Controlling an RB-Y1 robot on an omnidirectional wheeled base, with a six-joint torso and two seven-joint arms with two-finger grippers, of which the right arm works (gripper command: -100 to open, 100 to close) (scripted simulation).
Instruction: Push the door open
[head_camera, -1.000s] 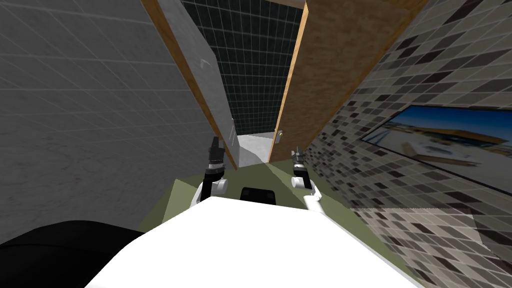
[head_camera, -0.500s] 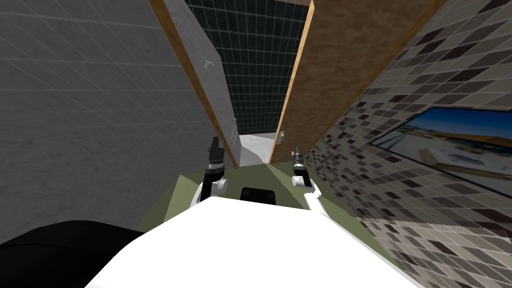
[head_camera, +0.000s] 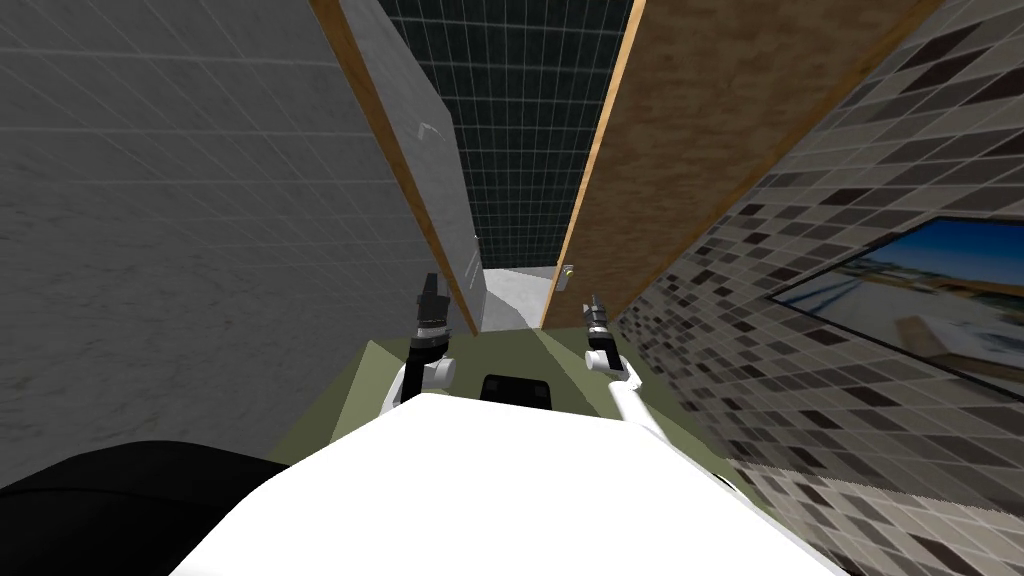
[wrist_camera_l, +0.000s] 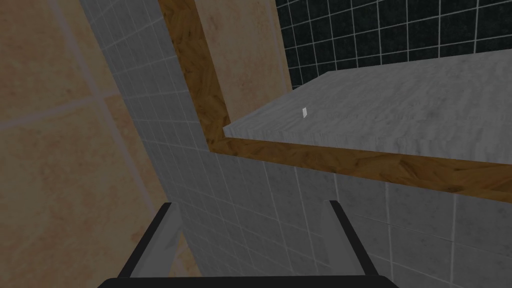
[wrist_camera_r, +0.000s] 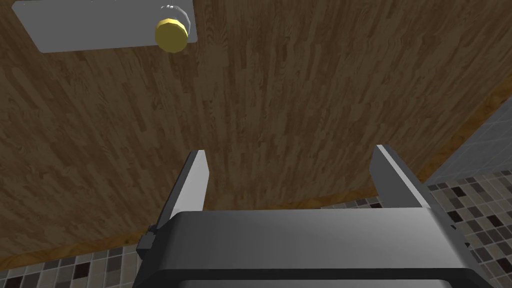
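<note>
A brown wooden door (head_camera: 690, 140) stands swung partly open on the right of the doorway, with a wooden frame post (head_camera: 390, 160) on the left. In the right wrist view the door's wood face (wrist_camera_r: 280, 95) lies just ahead of my right gripper (wrist_camera_r: 290, 170), which is open with nothing between its fingers. A brass knob (wrist_camera_r: 171, 34) on a grey plate (wrist_camera_r: 100, 25) sits off beyond one fingertip. In the head view my right gripper (head_camera: 595, 305) is close to the door's lower edge. My left gripper (head_camera: 431, 290) is open beside the frame post (wrist_camera_l: 200, 90).
A grey tiled wall (head_camera: 180, 220) runs along the left and a mosaic tiled wall (head_camera: 830, 330) with a framed picture (head_camera: 930, 290) along the right. Through the gap is a dark tiled wall (head_camera: 520, 120) and a pale grey floor (head_camera: 515, 295). The floor near me is olive green (head_camera: 520, 350).
The whole head view has shifted: the door and the picture have slid to the right and the gap looks wider. Both arms hold the same pose before my chest.
</note>
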